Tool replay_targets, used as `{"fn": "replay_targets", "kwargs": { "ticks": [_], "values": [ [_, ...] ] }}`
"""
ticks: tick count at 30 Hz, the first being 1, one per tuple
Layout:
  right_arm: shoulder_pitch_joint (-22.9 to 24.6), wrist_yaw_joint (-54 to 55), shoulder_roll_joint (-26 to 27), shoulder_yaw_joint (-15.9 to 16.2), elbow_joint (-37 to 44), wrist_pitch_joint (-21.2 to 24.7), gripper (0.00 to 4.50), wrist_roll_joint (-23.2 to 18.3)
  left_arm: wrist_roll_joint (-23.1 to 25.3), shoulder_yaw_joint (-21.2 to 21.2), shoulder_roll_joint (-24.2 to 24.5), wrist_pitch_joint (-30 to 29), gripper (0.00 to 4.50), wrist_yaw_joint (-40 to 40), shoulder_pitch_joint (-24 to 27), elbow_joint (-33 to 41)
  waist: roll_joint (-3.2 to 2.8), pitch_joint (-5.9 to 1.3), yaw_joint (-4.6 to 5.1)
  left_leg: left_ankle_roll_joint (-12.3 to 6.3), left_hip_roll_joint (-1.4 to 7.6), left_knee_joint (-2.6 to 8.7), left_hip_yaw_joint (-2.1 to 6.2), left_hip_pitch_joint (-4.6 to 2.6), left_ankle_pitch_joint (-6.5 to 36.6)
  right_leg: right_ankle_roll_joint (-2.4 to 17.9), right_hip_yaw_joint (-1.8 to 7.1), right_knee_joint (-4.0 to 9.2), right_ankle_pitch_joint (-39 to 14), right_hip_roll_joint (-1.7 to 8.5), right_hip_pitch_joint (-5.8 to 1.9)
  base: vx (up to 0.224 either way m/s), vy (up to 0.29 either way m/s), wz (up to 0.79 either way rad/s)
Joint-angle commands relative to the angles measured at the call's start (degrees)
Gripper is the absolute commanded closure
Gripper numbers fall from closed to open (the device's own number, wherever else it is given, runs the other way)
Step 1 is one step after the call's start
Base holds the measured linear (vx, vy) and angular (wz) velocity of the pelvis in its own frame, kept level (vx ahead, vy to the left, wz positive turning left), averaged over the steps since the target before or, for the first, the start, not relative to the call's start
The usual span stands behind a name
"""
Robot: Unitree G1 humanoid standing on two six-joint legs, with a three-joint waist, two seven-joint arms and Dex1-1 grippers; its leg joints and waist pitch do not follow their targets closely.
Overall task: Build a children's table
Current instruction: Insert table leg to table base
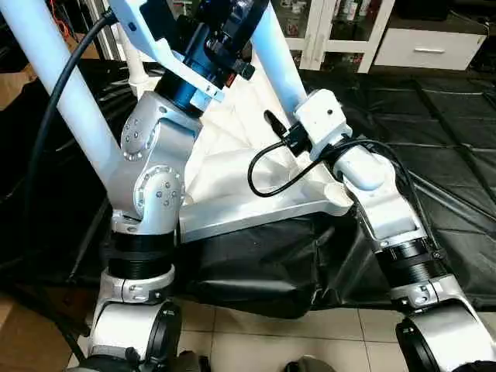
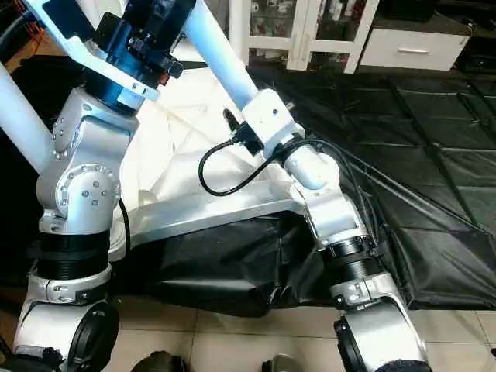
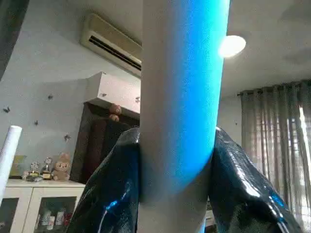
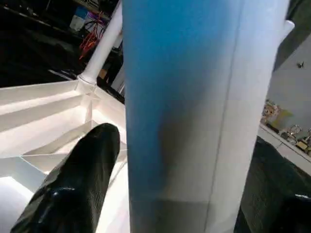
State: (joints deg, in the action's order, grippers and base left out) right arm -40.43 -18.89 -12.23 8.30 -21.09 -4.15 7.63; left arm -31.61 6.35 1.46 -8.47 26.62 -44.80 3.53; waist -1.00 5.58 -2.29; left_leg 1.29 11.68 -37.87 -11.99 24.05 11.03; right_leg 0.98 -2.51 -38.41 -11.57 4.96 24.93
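White plastic square table top [image 1: 256, 194] lies ribbed underside up on a black sheet [image 1: 434, 132] over a raised work table, its near edge overhanging the sheet's folded front. Open black sheet stretches away to the right; a white glass-door cabinet [image 1: 333, 23] stands behind. One long white tapered tube leg [image 3: 180, 97] sits pinched between the left claw [image 3: 177, 194] fingers. Another white leg [image 4: 194, 97] stands between the right claw [image 4: 187, 184] fingers; whether they press it I cannot tell. A third leg [image 4: 102, 48] stands upright in a far corner socket.

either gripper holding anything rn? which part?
Left gripper clamps a white leg on its shaft, one finger each side. Right gripper straddles another leg's shaft; whether it actually grips cannot be told.
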Motion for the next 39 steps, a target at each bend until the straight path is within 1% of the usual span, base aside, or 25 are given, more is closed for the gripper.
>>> {"fn": "replay_targets", "kwargs": {
  "ticks": [1, 6, 9, 11, 12, 13, 15, 16, 17, 18, 20, 21, 22, 24, 27, 28, 29, 30, 32, 34, 35, 36, 37, 38, 39],
  "values": [
    [-0.8, 0.4, -0.3, -0.1, -0.5, -0.4, 0.97, 0.6, 0.2, -0.2, 0.3, 0.5, 2.89, -0.3, -0.5, 1.0, 0.00, -6.83, 0.00, -3.91, 0.83, 3.42, 0.91, -1.93, 0.1, 14.9, 1.97, 3.12, 8.9, 1.72, -4.38, 0.000, 0.000, 0.00],
    [-0.8, 0.2, -0.1, 0.0, -0.5, -0.3, 0.97, 0.4, 0.3, -0.2, 0.5, 0.6, 2.89, -0.2, -0.6, 0.9, -0.13, -6.94, -0.02, -4.14, 0.81, 3.34, 0.93, -1.92, -0.6, 15.0, 1.94, 3.02, 10.0, 1.72, -4.38, 0.000, 0.000, 0.00],
    [-0.6, -0.1, 0.0, 0.0, -0.4, -0.3, 1.37, 0.1, 0.3, -0.2, 0.5, 0.8, 2.89, -0.2, -0.7, 0.8, -0.10, -6.91, -0.02, -4.05, 0.81, 3.36, 0.91, -1.95, -0.2, 15.1, 1.95, 3.08, 9.6, 1.71, -4.38, 0.000, 0.000, 0.00],
    [-0.5, -0.3, 0.1, 0.1, -0.3, -0.3, 1.46, -0.1, 0.3, -0.2, 0.6, 0.8, 2.89, -0.2, -0.7, 0.7, -0.09, -6.89, -0.03, -4.02, 0.83, 3.39, 0.91, -1.95, -0.1, 15.1, 1.95, 3.09, 9.5, 1.72, -4.38, 0.000, 0.000, 0.00],
    [-0.5, -0.5, 0.1, 0.1, -0.3, -0.3, 1.70, -0.2, 0.2, -0.2, 0.6, 0.8, 2.89, -0.1, -0.7, 0.7, -0.10, -6.90, -0.04, -3.96, 0.80, 3.37, 0.90, -1.93, -0.1, 15.1, 1.97, 3.09, 9.6, 1.73, -4.40, 0.000, 0.000, 0.00],
    [-0.5, -0.5, 0.1, 0.1, -0.3, -0.3, 1.70, -0.2, 0.2, -0.2, 0.6, 0.8, 2.89, -0.1, -0.7, 0.7, -0.09, -6.91, -0.04, -3.99, 0.82, 3.37, 0.91, -1.94, -0.1, 15.1, 1.97, 3.06, 9.6, 1.71, -4.39, 0.000, 0.000, 0.00],
    [-0.4, -0.7, 0.1, 0.2, -0.2, -0.3, 1.92, -0.2, 0.2, -0.3, 0.6, 0.8, 2.89, -0.1, -0.7, 0.7, -0.21, -6.98, -0.05, -3.97, 0.83, 3.34, 0.93, -1.97, -0.3, 15.1, 1.94, 3.03, 9.8, 1.74, -4.40, 0.000, 0.000, 0.00],
    [-0.3, -0.8, 0.0, 0.3, -0.2, -0.3, 1.92, -0.2, 0.1, -0.3, 0.6, 0.8, 2.89, -0.1, -0.7, 0.8, -0.16, -6.98, -0.02, -3.98, 0.82, 3.33, 0.92, -1.94, -0.4, 15.1, 1.95, 3.02, 10.0, 1.72, -4.41, 0.000, 0.000, 0.00],
    [-0.3, -0.8, 0.0, 0.3, -0.2, -0.3, 2.15, -0.2, 0.1, -0.3, 0.6, 0.8, 2.89, -0.1, -0.7, 0.8, -0.14, -6.98, -0.04, -4.04, 0.81, 3.33, 0.93, -1.94, -0.5, 15.2, 1.94, 2.99, 10.2, 1.70, -4.41, 0.000, 0.000, 0.00],
    [-0.3, -0.9, 0.0, 0.3, -0.2, -0.3, 2.15, -0.3, 0.1, -0.4, 0.6, 0.8, 2.89, -0.1, -0.7, 0.8, -0.14, -6.99, -0.03, -4.11, 0.80, 3.33, 0.93, -1.92, -0.6, 15.2, 1.94, 3.01, 10.3, 1.71, -4.41, 0.000, 0.000, 0.00],
    [-0.3, -1.0, 0.0, 0.3, -0.2, -0.4, 2.34, -0.3, 0.1, -0.4, 0.6, 0.7, 2.89, 0.0, -0.7, 0.8, -0.16, -6.97, -0.07, -4.11, 0.81, 3.34, 0.92, -1.94, -0.4, 15.2, 1.95, 3.03, 10.1, 1.75, -4.41, 0.000, 0.000, 0.00],
    [-0.3, -1.1, 0.0, 0.3, -0.2, -0.4, 2.34, -0.3, 0.2, -0.4, 0.6, 0.7, 2.89, 0.0, -0.7, 0.8, -0.09, -6.98, -0.04, -4.08, 0.83, 3.34, 0.91, -1.95, -0.3, 15.2, 1.95, 3.02, 9.9, 1.72, -4.42, 0.000, 0.000, 0.00],
    [-0.3, -1.1, 0.0, 0.3, -0.3, -0.5, 2.53, -0.4, 0.2, -0.5, 0.6, 0.6, 2.89, 0.0, -0.6, 0.8, -0.10, -6.98, -0.04, -4.07, 0.83, 3.35, 0.92, -1.94, -0.3, 15.2, 1.95, 3.03, 9.8, 1.73, -4.42, 0.000, 0.000, 0.00],
    [-0.3, -1.2, 0.0, 0.3, -0.3, -0.6, 2.56, -0.4, 0.3, -0.7, 0.6, 0.5, 2.89, 0.1, -0.5, 0.9, -0.10, -6.98, -0.03, -4.07, 0.83, 3.34, 0.92, -1.93, -0.4, 15.2, 1.96, 3.03, 9.9, 1.74, -4.42, 0.000, 0.000, 0.00],
    [-0.2, -1.4, 0.0, 0.3, -0.3, -0.7, 2.62, -0.6, 2.6, -1.1, 0.6, 0.9, 2.89, -1.9, -0.5, 0.3, -0.09, -7.03, 0.01, -4.41, 0.85, 3.29, 0.94, -1.90, -0.8, 15.1, 1.96, 3.00, 10.6, 1.73, -4.45, 0.000, 0.000, 0.00],
    [-0.1, -1.5, 0.0, 0.3, -0.3, -0.6, 2.63, -0.7, 2.2, -1.1, 0.6, 0.6, 2.33, -1.7, -0.5, 0.2, -0.16, -7.04, -0.02, -4.39, 0.85, 3.28, 0.94, -1.93, -0.8, 15.2, 1.95, 2.97, 10.5, 1.76, -4.44, 0.000, 0.000, 0.00],
    [-0.1, -1.6, 0.0, 0.3, -0.2, -0.6, 2.63, -0.8, 1.7, -1.0, 0.5, 0.3, 2.33, -1.4, -0.4, 0.3, -0.09, -6.99, 0.01, -4.28, 0.82, 3.31, 0.91, -1.86, -0.5, 15.2, 1.96, 3.03, 10.2, 1.74, -4.48, 0.000, 0.000, 0.00],
    [-0.1, -1.8, -0.1, 0.0, -0.4, -0.3, 2.64, -1.1, 1.2, -1.0, 0.5, -0.2, 2.19, -1.2, -0.3, 0.1, -0.08, -7.02, 0.01, -4.20, 0.82, 3.31, 0.92, -1.90, -0.4, 15.2, 1.96, 3.04, 9.9, 1.74, -4.46, 0.000, 0.000, 0.00],
    [0.0, -1.9, -0.2, -0.5, -0.5, 0.2, 2.64, -1.6, 0.7, -0.9, 0.5, -0.7, 2.11, -1.1, -0.1, 0.0, -0.33, -7.02, 0.02, -4.19, 0.84, 3.30, 0.96, -1.95, -0.5, 15.3, 1.93, 2.99, 10.1, 1.74, -4.41, 0.000, 0.000, 0.00],
    [-0.1, -2.1, -0.6, -2.5, -1.1, 1.6, 2.64, -3.5, 0.7, -0.9, 0.6, -0.9, 1.86, -1.2, 0.4, 0.2, -0.27, -7.03, 0.03, -4.31, 0.85, 3.32, 0.99, -1.92, -0.6, 15.4, 1.93, 2.96, 10.5, 1.74, -4.46, 0.000, 0.000, 0.00],
    [-0.1, -2.1, -0.8, -3.4, -1.4, 2.0, 2.64, -4.2, 0.8, -0.8, 0.6, -0.9, 1.77, -1.4, 0.5, 0.2, -0.39, -7.07, 0.02, -4.33, 0.84, 3.29, 0.97, -1.98, -0.6, 15.5, 1.92, 2.96, 10.7, 1.71, -4.41, 0.000, 0.000, 0.00],
    [-0.3, -2.0, -1.9, -6.0, -2.5, 3.1, 2.64, -6.0, 1.1, -0.8, 0.7, -1.0, 1.72, -1.7, 1.1, 0.1, -0.60, -7.06, -0.05, -4.36, 0.84, 3.30, 0.95, -2.09, -0.3, 15.6, 1.92, 2.98, 10.8, 1.67, -4.39, 0.000, 0.000, 0.00],
    [-0.4, -2.0, -2.8, -7.8, -3.3, 3.7, 2.64, -7.3, 1.5, -0.9, 0.8, -1.0, 1.68, -2.0, 1.5, -0.1, -0.52, -7.05, -0.04, -4.32, 0.86, 3.30, 0.91, -2.11, -0.2, 15.6, 1.92, 3.05, 10.8, 1.62, -4.37, 0.000, 0.000, 0.00],
    [-0.3, -2.0, -3.5, -9.0, -3.7, 4.2, 2.64, -8.1, 2.0, -1.0, 0.9, -0.9, 1.48, -2.4, 1.8, -0.2, -0.59, -7.11, -0.23, -4.12, 0.82, 3.27, 0.89, -2.23, 0.0, 15.6, 1.91, 3.07, 11.0, 1.55, -4.42, 0.000, 0.000, 0.00],
    [-0.2, -2.2, -5.2, -11.2, -4.8, 4.8, 2.64, -9.4, 2.9, -1.2, 1.1, -0.8, 1.48, -2.9, 2.4, -0.7, -0.41, -7.09, -0.31, -4.13, 0.78, 3.31, 0.84, -2.17, 0.0, 15.5, 1.90, 3.13, 11.3, 1.47, -4.53, 0.000, 0.000, 0.00]
  ]
}}
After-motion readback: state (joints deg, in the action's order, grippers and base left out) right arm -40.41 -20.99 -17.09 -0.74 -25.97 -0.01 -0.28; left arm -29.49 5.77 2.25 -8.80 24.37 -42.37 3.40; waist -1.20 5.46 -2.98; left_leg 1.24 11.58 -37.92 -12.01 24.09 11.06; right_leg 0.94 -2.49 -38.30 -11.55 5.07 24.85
